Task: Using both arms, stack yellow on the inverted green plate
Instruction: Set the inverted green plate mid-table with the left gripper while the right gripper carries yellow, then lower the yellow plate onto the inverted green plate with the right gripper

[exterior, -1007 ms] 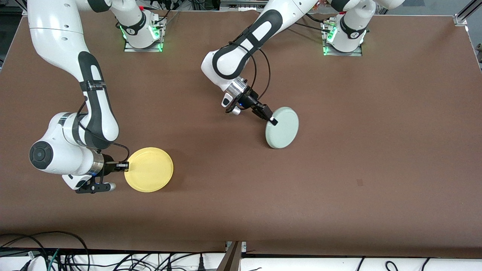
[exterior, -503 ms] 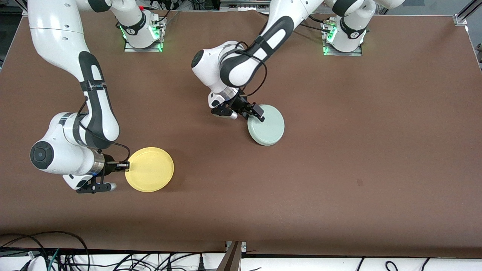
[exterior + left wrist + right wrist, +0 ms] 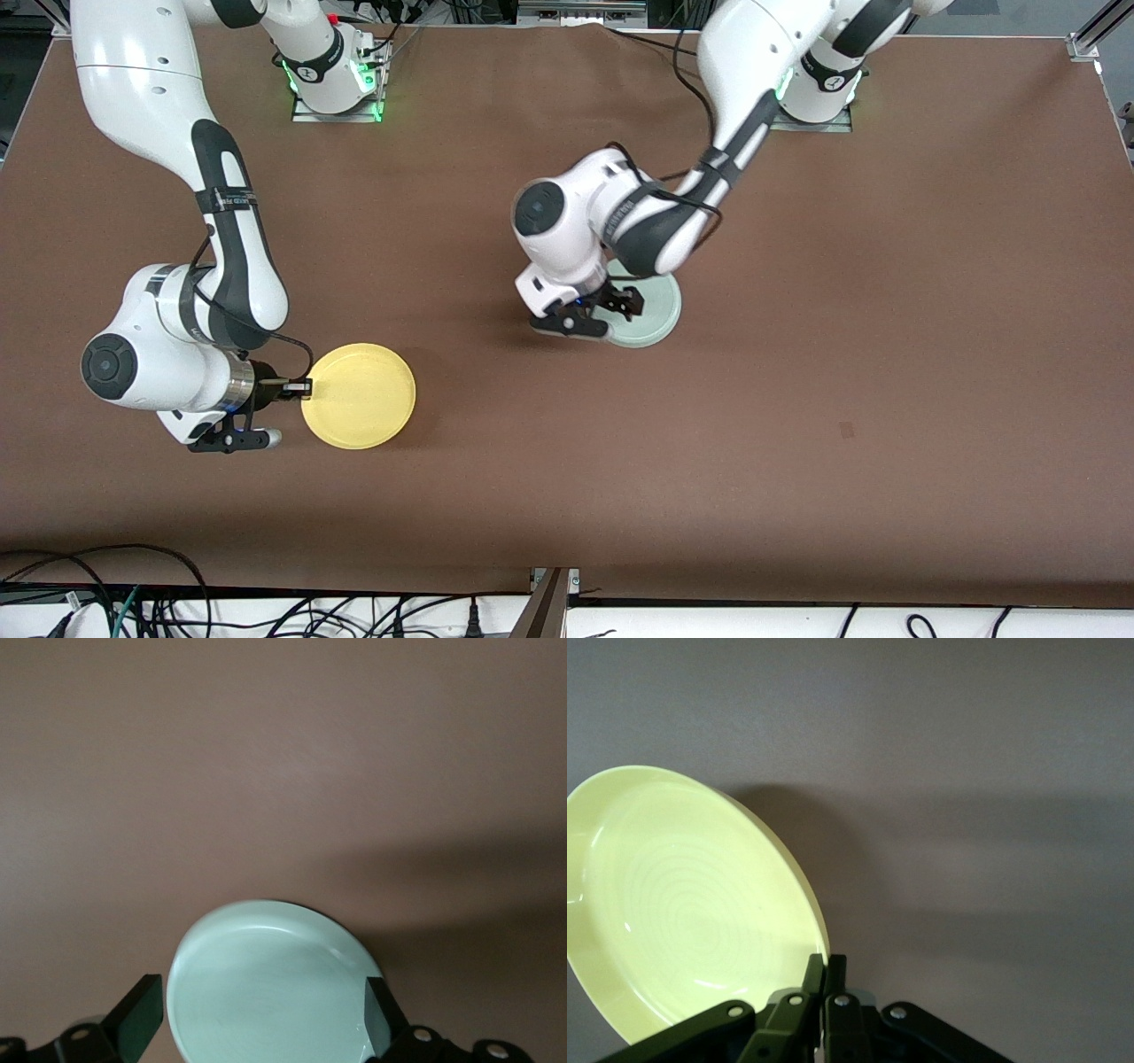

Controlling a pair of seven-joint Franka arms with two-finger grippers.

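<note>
**A:** Where did the two plates sit?

**B:** The yellow plate (image 3: pixel 358 395) was toward the right arm's end of the table, nearer the front camera than the green plate (image 3: pixel 660 310), which lay near the middle, partly hidden under the left arm's wrist.

**A:** And the grippers?

**B:** The right gripper (image 3: pixel 301 387) was pinched closed on the yellow plate's rim; the right wrist view showed its fingers (image 3: pixel 826 974) nearly together with the thin edge between them. The left gripper (image 3: pixel 617 304) hung over the green plate with its fingers spread wide, holding nothing. In the left wrist view the plate (image 3: pixel 266 988) sat between the two pads (image 3: pixel 140 1019), which did not seem to be touching it.

**A:** How would you expect the plates to handle?

**B:** Light, stiff and smooth plastic, I'd judge, so somewhat slippery. The raised rim is the only real purchase; a grip from the side on that edge suits the thin wall.

**A:** Any writing?

**B:** None on either plate. A dark band on the right arm carried small lettering I couldn't read.
</note>
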